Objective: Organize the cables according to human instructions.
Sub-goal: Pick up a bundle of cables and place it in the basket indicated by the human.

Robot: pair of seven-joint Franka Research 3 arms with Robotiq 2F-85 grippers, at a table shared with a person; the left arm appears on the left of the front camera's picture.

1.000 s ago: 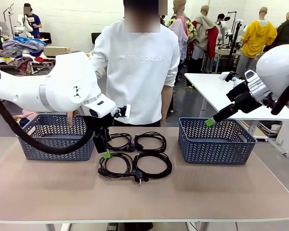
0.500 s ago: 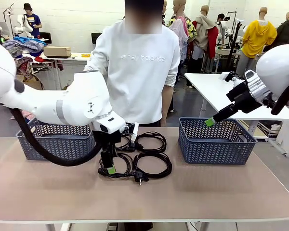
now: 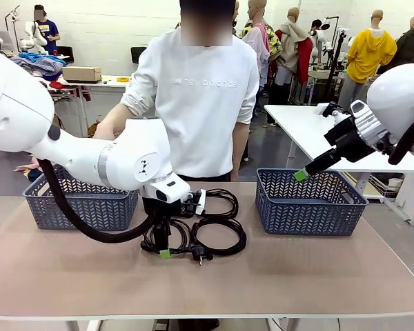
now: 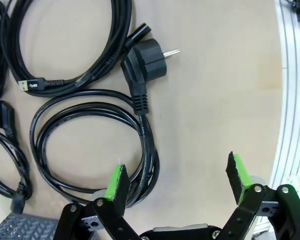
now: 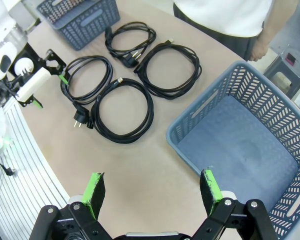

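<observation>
Four black coiled cables lie in a square on the tan table between two baskets. In the front view my left gripper point(image 3: 163, 249) points straight down over the near-left cable point(image 3: 176, 241). The left wrist view has this gripper point(image 4: 177, 177) open, one green pad over the right edge of that cable point(image 4: 45, 150), the other above bare table. Its round plug point(image 4: 146, 56) lies just ahead, beside the near-right cable point(image 4: 65, 50). My right gripper point(image 3: 300, 174) hangs open above the right basket point(image 3: 310, 207), empty, and looks down point(image 5: 152, 192) on all the cables point(image 5: 122, 115).
A second blue basket point(image 3: 83, 200) stands at the table's left. A person in a white sweater point(image 3: 200, 103) stands at the far edge behind the cables, one hand point(image 5: 262, 47) near the right basket's far side. The table's near edge point(image 4: 290, 100) runs close to my left gripper.
My left arm has come almost straight down, lowering its open gripper over the near-left cable. The right arm has not moved.
</observation>
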